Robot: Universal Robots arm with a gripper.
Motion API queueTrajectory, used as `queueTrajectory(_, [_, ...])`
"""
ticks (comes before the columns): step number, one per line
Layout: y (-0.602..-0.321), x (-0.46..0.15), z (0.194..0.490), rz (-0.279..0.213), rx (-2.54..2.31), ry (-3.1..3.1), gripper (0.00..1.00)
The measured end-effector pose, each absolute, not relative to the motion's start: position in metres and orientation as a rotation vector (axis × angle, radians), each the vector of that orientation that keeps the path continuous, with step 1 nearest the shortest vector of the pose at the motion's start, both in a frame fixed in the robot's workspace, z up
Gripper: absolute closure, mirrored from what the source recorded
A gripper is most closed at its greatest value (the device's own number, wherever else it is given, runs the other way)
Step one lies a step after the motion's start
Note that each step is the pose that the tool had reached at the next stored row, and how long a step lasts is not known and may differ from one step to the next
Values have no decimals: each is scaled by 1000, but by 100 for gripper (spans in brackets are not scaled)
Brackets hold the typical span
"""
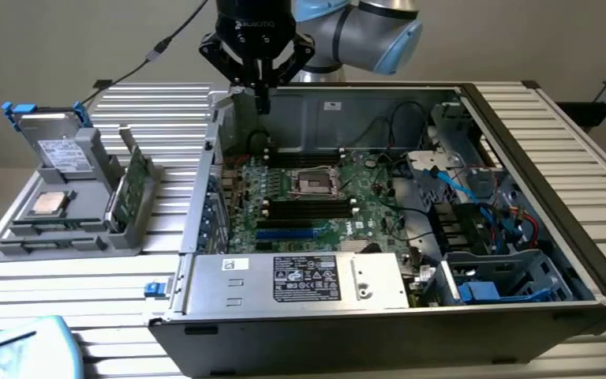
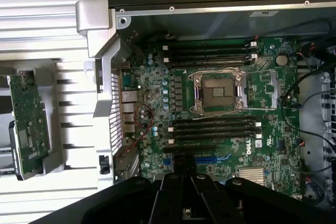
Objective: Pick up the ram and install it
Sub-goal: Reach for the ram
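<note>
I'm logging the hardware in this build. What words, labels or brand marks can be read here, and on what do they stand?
"DELL": white print on the green motherboard, beside the lower memory slots.
Power supply label: a printed block with symbols, too small to read.
White sticker on the case's back wall: unreadable.
Pale lettering on the pincer body: too blurred to read.
Hard drive label: too small to read.
</note>
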State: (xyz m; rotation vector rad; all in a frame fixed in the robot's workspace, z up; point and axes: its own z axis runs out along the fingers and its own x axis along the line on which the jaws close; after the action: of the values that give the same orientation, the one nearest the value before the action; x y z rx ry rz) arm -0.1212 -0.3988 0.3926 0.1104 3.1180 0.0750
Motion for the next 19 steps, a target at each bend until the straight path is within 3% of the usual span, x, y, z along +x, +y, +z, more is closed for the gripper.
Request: queueTrajectory(19, [-394, -178, 391, 90, 112, 3142, 89])
